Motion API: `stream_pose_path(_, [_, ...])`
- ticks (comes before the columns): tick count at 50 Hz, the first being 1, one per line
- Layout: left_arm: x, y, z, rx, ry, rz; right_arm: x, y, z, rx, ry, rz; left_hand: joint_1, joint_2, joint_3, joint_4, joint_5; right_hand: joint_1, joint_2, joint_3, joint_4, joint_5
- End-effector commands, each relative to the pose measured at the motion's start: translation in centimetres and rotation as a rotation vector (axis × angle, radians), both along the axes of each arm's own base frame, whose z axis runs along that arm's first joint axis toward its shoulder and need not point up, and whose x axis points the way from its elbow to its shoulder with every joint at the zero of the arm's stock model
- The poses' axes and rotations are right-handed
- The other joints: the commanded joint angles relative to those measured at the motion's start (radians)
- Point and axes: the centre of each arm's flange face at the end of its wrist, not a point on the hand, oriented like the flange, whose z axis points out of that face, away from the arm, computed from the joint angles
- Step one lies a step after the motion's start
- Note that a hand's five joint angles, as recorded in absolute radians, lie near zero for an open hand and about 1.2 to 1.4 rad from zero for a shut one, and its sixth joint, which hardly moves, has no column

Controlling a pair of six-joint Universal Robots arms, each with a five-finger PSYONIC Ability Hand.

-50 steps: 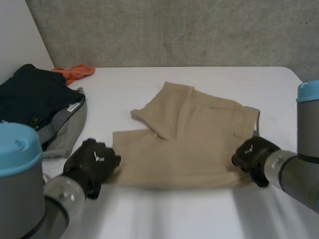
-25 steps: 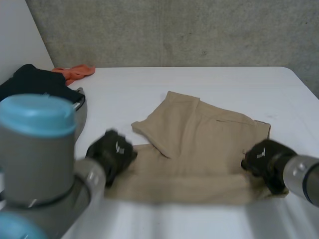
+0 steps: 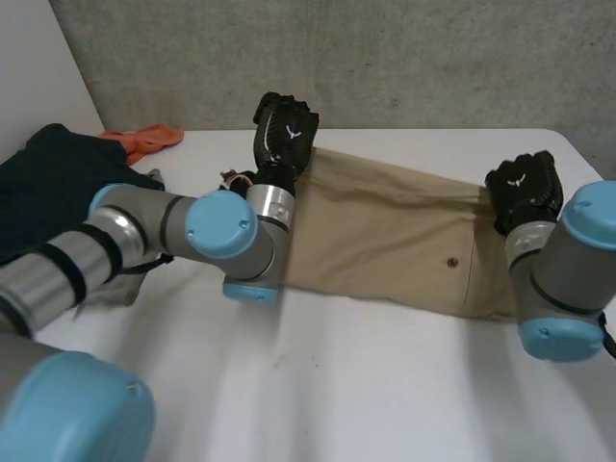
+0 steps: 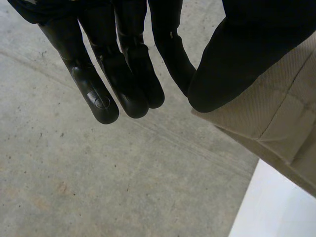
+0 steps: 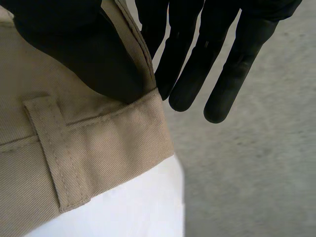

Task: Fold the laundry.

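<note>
Khaki shorts hang stretched between my two hands above the white table, their lower part trailing onto it. My left hand is raised at the shorts' left end; in the left wrist view its thumb pinches the cloth's edge against a finger while the other fingers stay straight. My right hand holds the right end. In the right wrist view its thumb presses the waistband, with a belt loop, against a finger.
A pile of dark clothes with a grey garment under it lies at the table's left edge. An orange cloth lies behind the pile. A concrete wall rises just beyond the table's far edge.
Both hands have risen from the near edge of the shorts and moved away from me, lifting the shorts. The folded-over leg has dropped out and the cloth now hangs stretched.
</note>
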Motion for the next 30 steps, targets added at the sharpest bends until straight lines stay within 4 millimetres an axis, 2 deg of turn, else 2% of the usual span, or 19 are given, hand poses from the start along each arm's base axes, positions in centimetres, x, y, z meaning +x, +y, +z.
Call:
stream_pose_path(1, [-1.7,-1.9,-2.2,-0.067,0.008,-0.064,0.9,-2.8,-1.8,-0.101,0.031,-0.006,0.256,0.196,0.199,0.196,0.235,0.303,0.216,0.196,0.191,0.192])
stream_pose_path(6, [-2.0,-2.8,-3.7,-0.099,0.016,-0.091,1.3,-5.0,-2.7,-0.152,0.017,-0.023,0.256,0.196,0.199,0.196,0.235,0.303,0.216,0.196,0.191,0.192])
stream_pose_path(9, [-1.9,-3.0,-4.2,-0.087,0.029,-0.097,1.3,-5.6,-3.4,-0.151,0.021,-0.031,0.256,0.196,0.199,0.196,0.235,0.292,0.205,0.186,0.180,0.181])
stream_pose_path(10, [-1.9,-3.0,-4.2,-0.083,0.034,-0.101,1.2,-5.8,-3.7,-0.146,0.024,-0.034,0.256,0.196,0.199,0.196,0.235,-0.237,-0.324,-0.343,-0.349,-0.348])
stream_pose_path(12, [-1.8,-3.1,-4.2,-0.070,0.055,-0.103,1.4,-5.7,-4.0,-0.142,0.023,-0.018,0.256,0.196,0.199,0.196,0.235,-0.919,-1.006,-1.025,-1.031,-1.030])
stream_pose_path(13, [-1.8,-3.1,-4.1,-0.066,0.061,-0.103,1.5,-5.6,-4.0,-0.143,0.026,-0.011,0.256,0.196,0.199,0.196,0.235,-0.919,-1.006,-1.025,-1.031,-1.030])
stream_pose_path(14, [-1.7,-3.1,-4.1,-0.062,0.064,-0.102,1.4,-5.7,-3.6,-0.151,0.014,-0.009,-0.110,-0.169,-0.167,-0.170,-0.131,-0.919,-1.006,-1.025,-1.031,-1.030])
stream_pose_path(15, [-1.6,-3.0,-4.1,-0.048,0.072,-0.093,1.4,-5.7,-3.2,-0.158,0.004,-0.008,-0.966,-1.025,-1.023,-1.026,-0.987,-0.919,-1.006,-1.025,-1.031,-1.030])
stream_pose_path(17, [-1.5,-2.9,-3.7,-0.036,0.078,-0.085,1.3,-5.6,-2.2,-0.170,-0.015,-0.002,-0.866,-0.926,-0.923,-0.926,-0.887,-0.919,-1.006,-1.025,-1.031,-1.030])
stream_pose_path(18, [-1.4,-2.8,-3.2,-0.033,0.084,-0.081,1.2,-5.3,-1.2,-0.172,-0.032,0.004,-0.964,-1.024,-1.021,-1.024,-0.985,-0.919,-1.006,-1.025,-1.031,-1.030])
stream_pose_path(19, [-1.2,-2.6,-2.1,-0.026,0.096,-0.081,1.1,-5.2,-0.8,-0.171,-0.036,0.007,-0.966,-1.025,-1.023,-1.026,-0.987,-0.919,-1.006,-1.025,-1.031,-1.030])
stream_pose_path(22, [-0.7,-2.1,-0.9,0.009,0.116,-0.096,0.9,-3.9,0.7,-0.129,-0.048,0.034,-0.966,-1.025,-1.023,-1.026,-0.987,-0.919,-1.006,-1.025,-1.031,-1.030])
stream_pose_path(25, [-0.3,-0.7,0.4,0.064,0.139,-0.125,0.5,-2.5,2.4,-0.063,-0.068,0.060,-0.966,-1.025,-1.023,-1.026,-0.987,-0.919,-1.006,-1.025,-1.031,-1.030])
stream_pose_path(29, [0.7,1.3,1.7,0.120,0.135,-0.138,-0.8,-0.6,3.3,0.097,-0.102,0.057,-0.966,-1.025,-1.023,-1.026,-0.987,-0.919,-1.006,-1.025,-1.031,-1.030])
stream_pose_path(30, [1.1,2.4,2.2,0.143,0.122,-0.142,-1.1,-0.2,3.3,0.134,-0.113,0.051,-0.966,-1.025,-1.023,-1.026,-0.987,-0.919,-1.006,-1.025,-1.031,-1.030])
